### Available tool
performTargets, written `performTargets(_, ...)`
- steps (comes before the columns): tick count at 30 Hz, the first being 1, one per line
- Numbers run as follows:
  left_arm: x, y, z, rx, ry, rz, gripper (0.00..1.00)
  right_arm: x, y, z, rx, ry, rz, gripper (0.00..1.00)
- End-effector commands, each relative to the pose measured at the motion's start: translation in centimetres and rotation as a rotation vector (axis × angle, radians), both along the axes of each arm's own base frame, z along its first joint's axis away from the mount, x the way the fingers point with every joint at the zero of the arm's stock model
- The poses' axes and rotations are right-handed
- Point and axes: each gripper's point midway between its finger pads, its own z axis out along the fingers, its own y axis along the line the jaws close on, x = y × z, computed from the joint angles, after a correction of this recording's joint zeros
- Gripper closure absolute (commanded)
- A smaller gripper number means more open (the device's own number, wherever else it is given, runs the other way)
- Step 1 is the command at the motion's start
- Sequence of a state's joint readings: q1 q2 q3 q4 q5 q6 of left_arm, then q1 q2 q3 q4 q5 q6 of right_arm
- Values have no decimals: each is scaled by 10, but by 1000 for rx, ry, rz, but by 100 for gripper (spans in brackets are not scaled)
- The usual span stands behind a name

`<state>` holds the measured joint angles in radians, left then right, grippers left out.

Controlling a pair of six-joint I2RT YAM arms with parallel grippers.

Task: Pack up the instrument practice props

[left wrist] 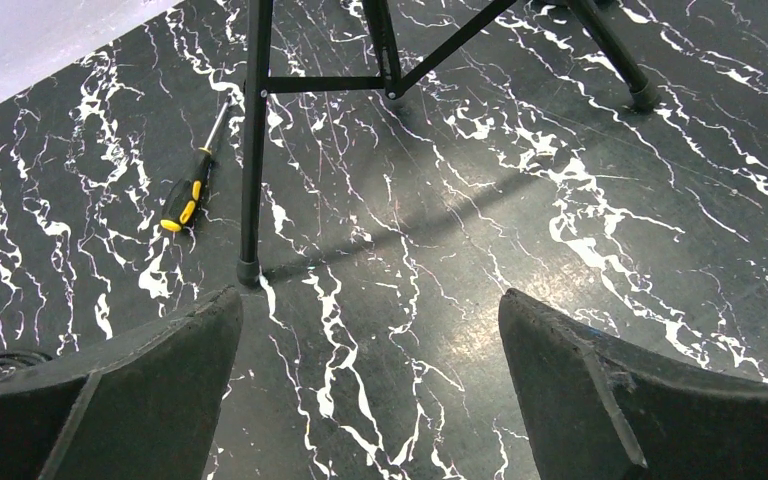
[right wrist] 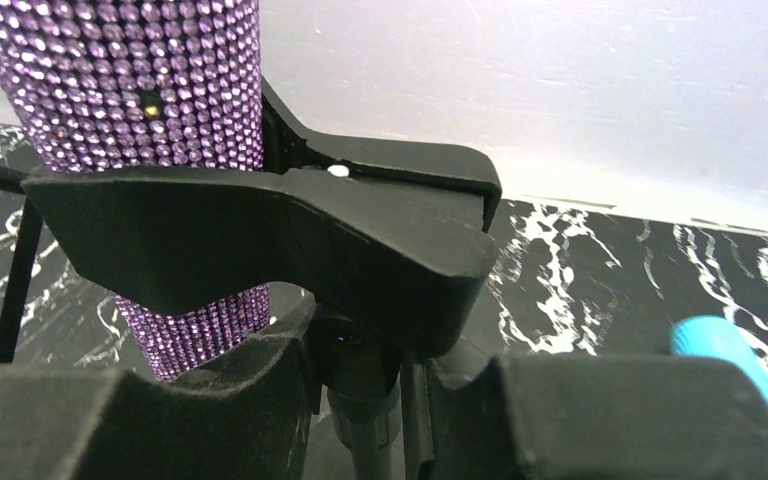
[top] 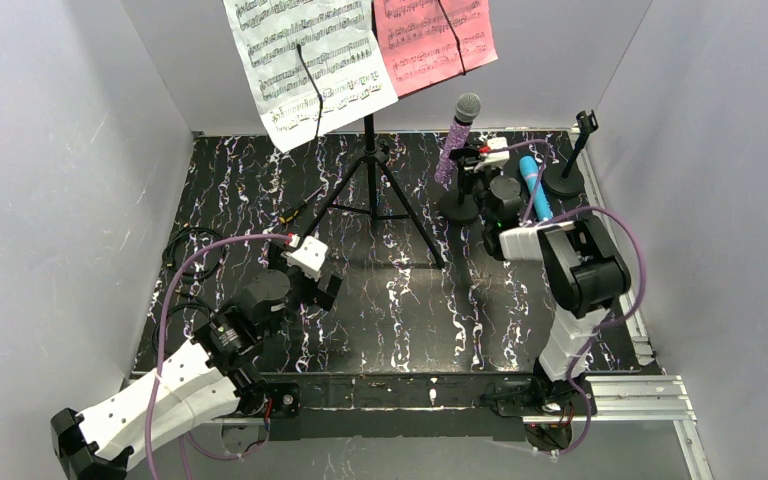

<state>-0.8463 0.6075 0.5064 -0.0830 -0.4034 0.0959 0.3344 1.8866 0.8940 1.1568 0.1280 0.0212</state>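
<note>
Sparkles cover the purple glitter microphone [right wrist: 150, 90], which stands up in the black clip [right wrist: 260, 230] of a mic holder [top: 459, 205] at the back right of the table [top: 380, 320]. The right gripper [right wrist: 370, 385] is right under that clip, low beside the microphone, with one finger on each side of the holder's thin stem [right wrist: 360, 420]. The fingers [right wrist: 130, 420] are very close together around the stem, but I cannot tell if they squeeze it. The blue microphone [top: 533, 185] is just beside this gripper, on its right side. Another mic holder [top: 565, 180] stands near the right wall. Up at the back, the white music sheet [top: 310, 60] and the pink music sheet [top: 435, 40] sit on the tall tripod [top: 370, 180]. The left gripper [left wrist: 370, 310] is well apart from all of these, over the bare table. Its fingers [left wrist: 140, 390] are wide apart and hold nothing. A screwdriver [left wrist: 188, 195] lies near one tripod leg.
</note>
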Motion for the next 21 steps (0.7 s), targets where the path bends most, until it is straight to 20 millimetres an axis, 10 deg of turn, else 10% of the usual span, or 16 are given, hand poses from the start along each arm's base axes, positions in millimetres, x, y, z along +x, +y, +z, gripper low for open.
performTargets(1,-2,-5,14,-48,-24,-28,2,-26,-23,79,11,-180,-53,93)
performTargets(10,-17,-17,31,-91,4,-127,2,-95,-33,114,4,-150,10,95)
performTargets(21,-30,-39,66,-160,41,-242,2,-188,19,124,29,-76,252,96)
